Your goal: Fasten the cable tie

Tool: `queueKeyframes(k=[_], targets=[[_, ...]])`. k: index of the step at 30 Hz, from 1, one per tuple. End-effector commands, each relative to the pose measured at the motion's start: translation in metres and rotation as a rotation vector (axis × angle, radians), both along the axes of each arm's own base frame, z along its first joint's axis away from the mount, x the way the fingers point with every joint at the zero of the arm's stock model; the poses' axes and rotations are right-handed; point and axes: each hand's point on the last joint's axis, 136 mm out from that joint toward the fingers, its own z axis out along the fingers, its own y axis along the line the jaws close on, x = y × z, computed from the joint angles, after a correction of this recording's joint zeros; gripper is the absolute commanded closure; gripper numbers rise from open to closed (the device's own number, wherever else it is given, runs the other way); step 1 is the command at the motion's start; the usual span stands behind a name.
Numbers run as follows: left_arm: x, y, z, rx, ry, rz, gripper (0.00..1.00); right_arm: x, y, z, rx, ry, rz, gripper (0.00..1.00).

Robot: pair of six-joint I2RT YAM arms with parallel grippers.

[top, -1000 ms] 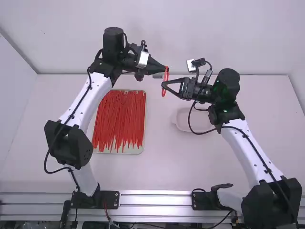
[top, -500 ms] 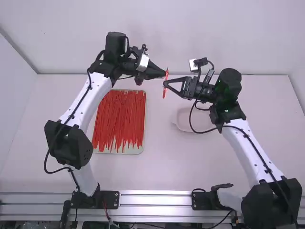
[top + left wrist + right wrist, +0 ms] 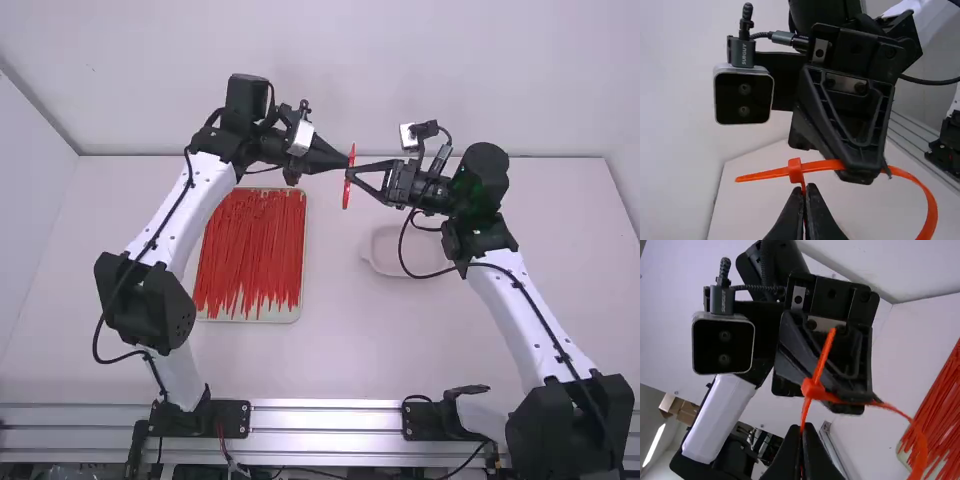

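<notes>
A red cable tie [image 3: 348, 190] hangs in the air above the table's back middle, bent into a loop, held between both grippers. My left gripper [image 3: 350, 154] comes from the left and is shut on the strap just below the tie's head [image 3: 795, 170]. In the left wrist view its fingers [image 3: 812, 210] pinch the strap, and the loop [image 3: 929, 215] curves off to one side. My right gripper [image 3: 353, 172] meets it from the right and is shut on the tie's strap [image 3: 812, 390], with its fingers [image 3: 811, 455] closed around it.
A flat tray [image 3: 290, 318] piled with several loose red cable ties [image 3: 250, 255] lies left of the middle, under the left arm. A small white dish [image 3: 385, 250] sits on the table under the right arm's wrist. The walls stand close behind the grippers.
The left gripper has moved down a little, and the right one has barely moved. The red loop is still held between the fingertips.
</notes>
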Motion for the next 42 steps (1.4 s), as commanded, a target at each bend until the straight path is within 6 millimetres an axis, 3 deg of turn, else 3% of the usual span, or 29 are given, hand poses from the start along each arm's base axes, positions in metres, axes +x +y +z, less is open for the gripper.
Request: queueKeyframes(k=[1, 14, 26, 34, 42], targets=[[-0.019, -0.003, 0.012, -0.054, -0.073, -0.075, 0.98, 0.013, -0.007, -0.001, 0.003, 0.002, -0.065, 1.00], [-0.030, -0.009, 0.013, -0.052, -0.042, -0.104, 0.98, 0.026, -0.026, -0.001, 0.004, 0.002, -0.131, 1.00], [-0.039, -0.017, 0.015, -0.053, -0.044, -0.128, 0.98, 0.031, -0.026, -0.010, -0.003, 0.017, -0.119, 1.00], [-0.033, -0.012, 0.014, -0.031, 0.018, -0.101, 0.98, 0.018, -0.021, -0.013, -0.006, 0.030, -0.023, 0.81], [-0.043, -0.017, 0.007, -0.013, 0.083, -0.118, 0.98, 0.009, -0.020, -0.013, -0.007, 0.027, 0.031, 0.68]])
